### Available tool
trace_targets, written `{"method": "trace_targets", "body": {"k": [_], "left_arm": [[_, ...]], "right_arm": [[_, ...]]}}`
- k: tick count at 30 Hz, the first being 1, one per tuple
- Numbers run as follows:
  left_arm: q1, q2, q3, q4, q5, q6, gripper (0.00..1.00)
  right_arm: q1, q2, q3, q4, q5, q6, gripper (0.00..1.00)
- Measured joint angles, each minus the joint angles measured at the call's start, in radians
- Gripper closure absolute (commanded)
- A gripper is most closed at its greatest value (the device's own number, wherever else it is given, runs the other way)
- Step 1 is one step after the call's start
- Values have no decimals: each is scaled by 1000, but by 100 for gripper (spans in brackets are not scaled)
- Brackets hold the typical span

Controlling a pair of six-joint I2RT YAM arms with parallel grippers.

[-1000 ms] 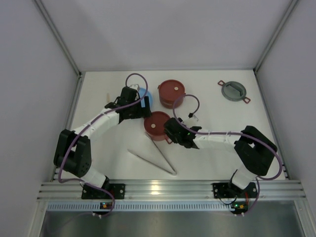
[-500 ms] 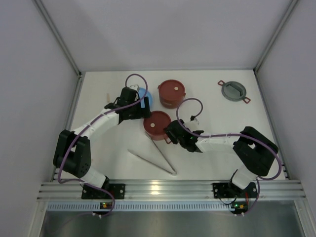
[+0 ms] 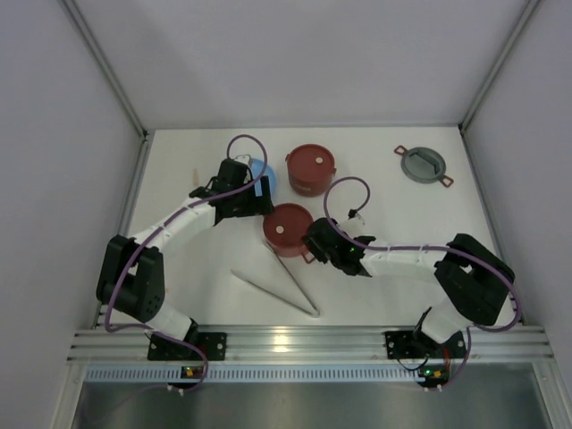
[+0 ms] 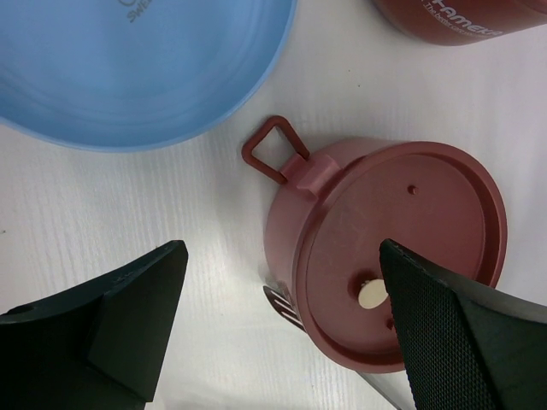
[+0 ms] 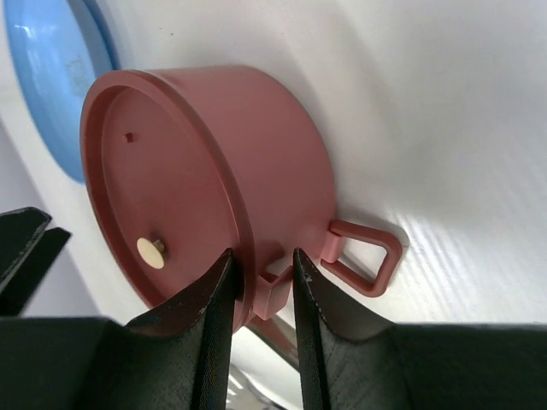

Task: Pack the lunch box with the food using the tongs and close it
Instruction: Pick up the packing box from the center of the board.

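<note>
one white table (image 3: 375,179), pale walls (image 3: 295,54) around, left gripper (image 4: 280,256) wide apart, right gripper (image 5: 262,260) clamped on lidded red bowl (image 5: 282,145)

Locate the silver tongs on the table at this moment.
In the top view the tongs lie flat on the table near its front edge, left of centre. They sit just in front of the nearer lidded red bowl, between the two arms.

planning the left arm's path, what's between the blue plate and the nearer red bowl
Only bare white table, seen in the left wrist view; an ear loop of the bowl juts into that gap.
</note>
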Motion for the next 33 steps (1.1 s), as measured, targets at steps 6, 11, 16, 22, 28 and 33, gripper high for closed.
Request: {"method": "trace_targets", "body": {"k": [6,11,16,22,28,33], "left_arm": [[0,-28,0,-2,-3,0,1],[0,-43,0,-3,-4,-1,1],[0,-43,0,-6,-7,-1,1],[0,-43,0,-6,-7,-2,1],[0,-43,0,-7,-9,-1,1],[0,-43,0,-8,-11,-1,1]], "right_arm": [[-19,-61,71,-197,3,-152,95],[-76,-99,119,-298,-31,-304,98],[-183,-112,140,-330,-117,-444,100],[-244,-103,168,-343,-196,-570,100],[-304,-76,175,-332,-296,-663,100],[-330,-33,188,-334,-351,-740,94]]}}
